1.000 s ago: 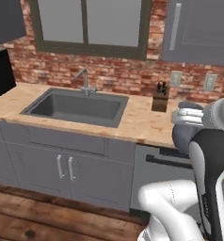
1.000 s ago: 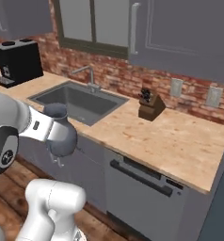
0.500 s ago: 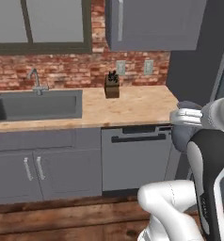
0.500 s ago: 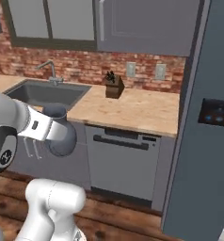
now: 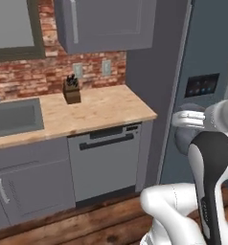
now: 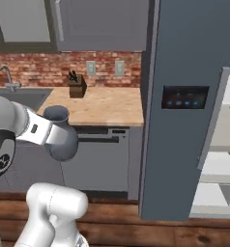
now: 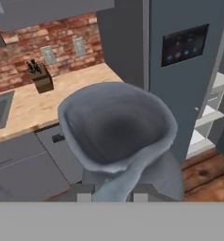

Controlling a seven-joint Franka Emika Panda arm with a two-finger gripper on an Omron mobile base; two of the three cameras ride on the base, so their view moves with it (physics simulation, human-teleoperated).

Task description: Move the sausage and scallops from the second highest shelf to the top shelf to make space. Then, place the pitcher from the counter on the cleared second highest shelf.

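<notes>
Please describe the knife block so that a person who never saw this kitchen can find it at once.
Find the light wooden counter under the red brick wall. The knife block stands at its back, below the wall outlets. It is a small brown block with dark handles sticking up, the one item standing on that counter stretch.

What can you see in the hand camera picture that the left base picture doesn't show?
The hand view looks straight down into the wide mouth of the blue-grey pitcher held at the gripper, and it catches pale fridge shelves past the door's edge. The left base view has the robot's white arm and the dishwasher front below the counter. Both share the knife block on the wooden counter, the brick wall, and the dark panel on the fridge door.
</notes>
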